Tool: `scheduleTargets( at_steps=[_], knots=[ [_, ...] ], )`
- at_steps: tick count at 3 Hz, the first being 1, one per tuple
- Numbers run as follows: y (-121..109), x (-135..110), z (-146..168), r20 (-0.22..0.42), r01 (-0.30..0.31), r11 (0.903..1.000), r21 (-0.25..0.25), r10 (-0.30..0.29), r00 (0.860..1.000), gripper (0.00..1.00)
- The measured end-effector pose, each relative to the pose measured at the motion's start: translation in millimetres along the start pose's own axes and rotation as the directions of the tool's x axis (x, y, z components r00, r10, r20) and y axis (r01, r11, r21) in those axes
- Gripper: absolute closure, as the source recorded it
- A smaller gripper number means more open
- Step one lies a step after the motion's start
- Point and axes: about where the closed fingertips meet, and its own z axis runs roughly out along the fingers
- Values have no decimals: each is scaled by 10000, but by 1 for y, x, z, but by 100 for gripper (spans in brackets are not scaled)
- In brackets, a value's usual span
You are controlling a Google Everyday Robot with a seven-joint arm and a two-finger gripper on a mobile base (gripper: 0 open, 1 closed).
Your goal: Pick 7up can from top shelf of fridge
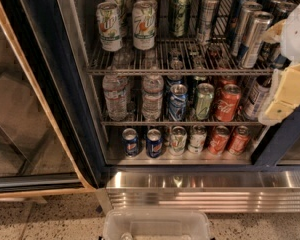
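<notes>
Hovering at right edge, gripper (pixel 287 91), state unclear, 7up can (pixel 109 26) beside orange-patched can (pixel 144 24)

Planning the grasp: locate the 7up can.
The 7up can stands front left on the top shelf, beside the orange-patched can; gripper at right edge.

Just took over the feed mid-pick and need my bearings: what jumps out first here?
The fridge, packed with drinks, fills the view; the 7up can stands front left on the top shelf, beside a white can with an orange-red patch. The gripper hangs at the right edge, level with the upper racks, far from that can. Lower right, red cola cans stand out.
</notes>
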Motion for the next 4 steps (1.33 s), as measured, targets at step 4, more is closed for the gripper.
scheduleTargets(
  at_steps=[4],
  knots=[
    [-66,-48,22,3122,23,9887,1499,-496,9487,0]
  ],
)
